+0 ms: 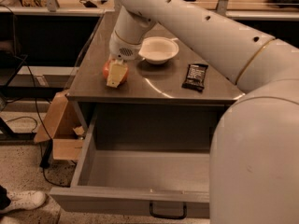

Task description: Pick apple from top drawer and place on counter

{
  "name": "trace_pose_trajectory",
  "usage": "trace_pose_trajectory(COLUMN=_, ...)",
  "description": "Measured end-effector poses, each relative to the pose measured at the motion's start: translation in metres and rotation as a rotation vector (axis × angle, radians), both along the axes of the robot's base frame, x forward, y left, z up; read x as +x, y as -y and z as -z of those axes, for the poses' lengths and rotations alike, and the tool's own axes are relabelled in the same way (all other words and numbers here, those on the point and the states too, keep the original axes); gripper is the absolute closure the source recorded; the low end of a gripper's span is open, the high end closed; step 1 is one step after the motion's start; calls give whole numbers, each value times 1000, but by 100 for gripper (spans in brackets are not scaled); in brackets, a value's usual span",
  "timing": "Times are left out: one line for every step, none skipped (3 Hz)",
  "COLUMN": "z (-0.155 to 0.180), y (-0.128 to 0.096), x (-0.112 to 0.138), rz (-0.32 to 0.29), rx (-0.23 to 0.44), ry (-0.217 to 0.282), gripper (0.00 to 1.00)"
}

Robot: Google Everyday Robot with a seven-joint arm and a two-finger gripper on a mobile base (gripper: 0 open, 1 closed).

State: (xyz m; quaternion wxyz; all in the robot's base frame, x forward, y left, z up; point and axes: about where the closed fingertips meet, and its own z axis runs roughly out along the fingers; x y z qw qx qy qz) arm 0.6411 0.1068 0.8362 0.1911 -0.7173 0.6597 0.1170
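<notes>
The apple (109, 70) is small, round and red, and sits on the counter (154, 87) near its left front corner. My gripper (116, 73) points down right over it, its pale fingers (117, 74) at the top of the apple. The top drawer (140, 171) is pulled wide open below the counter, its grey inside bare, with its black handle (167, 213) at the front.
A white bowl (159, 49) stands on the counter behind the gripper. A black snack bar (195, 76) lies to the right. My arm fills the right side of the view. A cardboard box (60, 130) and cables lie on the floor at left.
</notes>
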Motion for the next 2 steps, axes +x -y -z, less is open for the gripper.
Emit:
trace_pose_trajectory(z=0, y=0, x=0, rz=0, rx=0, ry=0, gripper=0)
trace_pose_trajectory(z=0, y=0, x=0, rz=0, rx=0, ry=0, gripper=0)
